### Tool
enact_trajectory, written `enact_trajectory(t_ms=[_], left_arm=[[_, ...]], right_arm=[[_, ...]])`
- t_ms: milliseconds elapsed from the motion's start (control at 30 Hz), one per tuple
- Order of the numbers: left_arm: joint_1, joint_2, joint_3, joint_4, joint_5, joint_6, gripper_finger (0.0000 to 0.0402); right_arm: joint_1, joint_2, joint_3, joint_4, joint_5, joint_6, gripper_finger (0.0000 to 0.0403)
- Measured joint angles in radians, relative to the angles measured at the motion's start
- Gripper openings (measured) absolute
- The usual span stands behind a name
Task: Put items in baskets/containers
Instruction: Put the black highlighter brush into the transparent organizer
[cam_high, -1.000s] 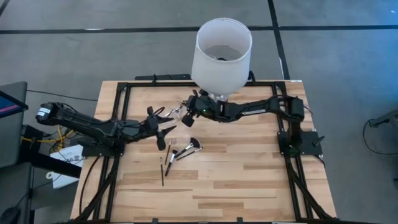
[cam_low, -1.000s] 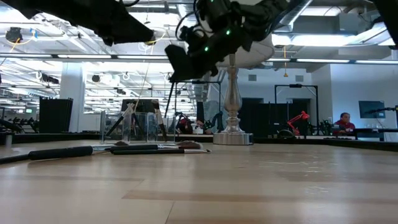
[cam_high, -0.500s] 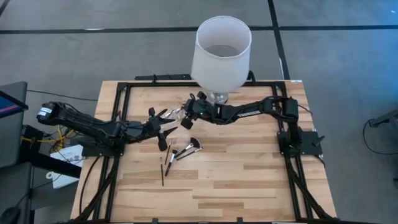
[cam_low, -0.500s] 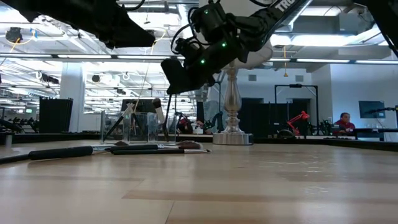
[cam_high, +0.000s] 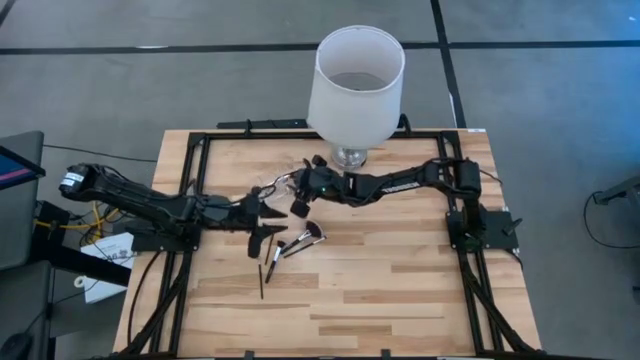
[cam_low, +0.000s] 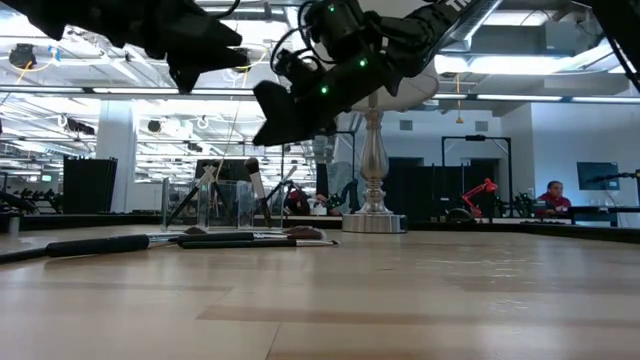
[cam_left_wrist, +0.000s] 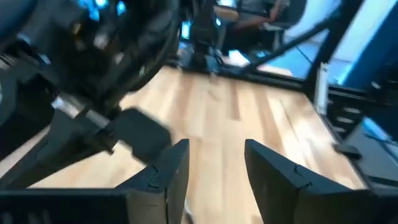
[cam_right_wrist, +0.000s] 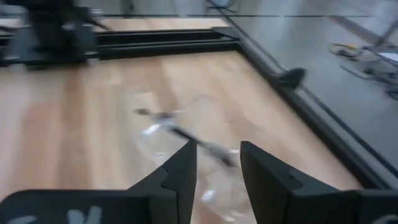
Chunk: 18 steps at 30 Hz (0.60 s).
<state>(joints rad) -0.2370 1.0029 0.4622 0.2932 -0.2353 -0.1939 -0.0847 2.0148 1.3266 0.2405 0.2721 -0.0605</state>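
My right tool (cam_high: 297, 196) hangs with fingers apart over the clear brush holder at the worktop's (cam_high: 400, 290) far middle. My left tool (cam_high: 262, 217), fingers apart, hovers above the loose brushes (cam_high: 285, 246); next I must pinch one.

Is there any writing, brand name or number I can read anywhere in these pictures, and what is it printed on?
No text can be read whole.
White letters on the right arm in the low view: cut off and too blurred to read.
White marks on the right pincer's housing in its wrist view: cut off at the picture's edge, unreadable.
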Motion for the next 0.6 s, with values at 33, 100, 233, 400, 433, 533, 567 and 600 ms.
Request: enact_trajectory(t_ms=[33, 100, 233, 400, 433, 533, 567, 600], left_arm=[[-0.008, 0.008, 0.0, -0.012, 0.011, -0.016, 0.0149], [-0.032, 0.04, 0.0, -0.026, 0.019, -0.03, 0.0141], [-0.076, 0.15, 0.0, -0.022, 0.021, -0.057, 0.0124], [-0.096, 0.315, 0.0, 0.014, -0.084, -0.103, 0.0111], [-0.096, 0.353, 0.0, 0.037, -0.106, -0.103, 0.0111], [-0.09, 0.46, 0.0, 0.127, -0.162, -0.101, 0.0116], [-0.086, 0.491, 0.0, 0.155, -0.172, -0.098, 0.012], [-0.08, 0.522, 0.0, 0.18, -0.177, -0.093, 0.0126]], right_arm=[[0.013, -0.002, 0.0, -0.001, -0.014, 0.0, 0.012], [0.045, -0.016, 0.0, -0.008, -0.035, 0.0, 0.0123], [0.109, -0.092, 0.0, -0.065, -0.038, -0.006, 0.0124], [0.18, -0.254, 0.0, -0.24, -0.028, -0.084, 0.0124], [0.194, -0.288, 0.0, -0.267, -0.022, -0.082, 0.0124], [0.231, -0.372, 0.0, -0.364, -0.011, -0.045, 0.0125], [0.241, -0.392, 0.0, -0.393, -0.011, -0.031, 0.0125], [0.25, -0.41, 0.0, -0.423, -0.011, -0.016, 0.0125]])
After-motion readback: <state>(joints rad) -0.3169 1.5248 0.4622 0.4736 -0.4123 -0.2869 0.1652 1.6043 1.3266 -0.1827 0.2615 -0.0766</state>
